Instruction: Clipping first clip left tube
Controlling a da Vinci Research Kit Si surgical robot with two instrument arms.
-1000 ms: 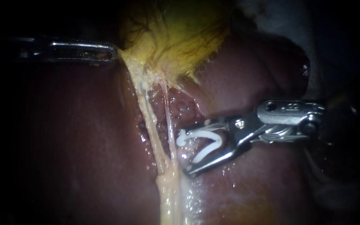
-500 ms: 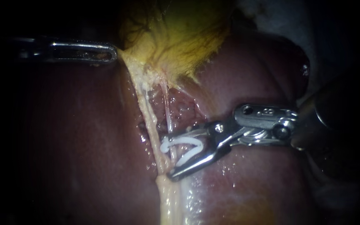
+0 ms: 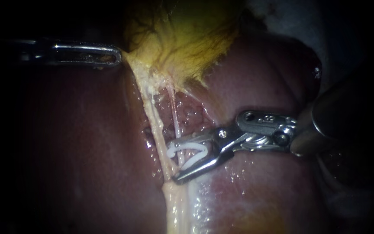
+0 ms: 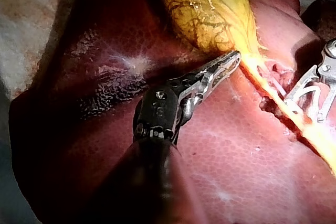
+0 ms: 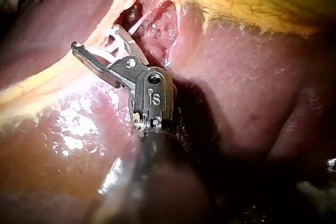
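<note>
Spread jaws of right instrument (image 3: 174, 161) hold clip (image 3: 193, 147) astride tube (image 3: 175, 121) — left instrument (image 3: 115, 55) grips gallbladder (image 3: 182, 39)

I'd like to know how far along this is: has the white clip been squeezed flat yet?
No, the white clip in the right instrument's jaws is a wide V, its arms well apart.

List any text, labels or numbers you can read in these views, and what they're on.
Right instrument: small stamped marks on the housing behind its jaws, reading 'IS'.
Left instrument: no marks legible.
Liver, gallbladder, clip: no text.
</note>
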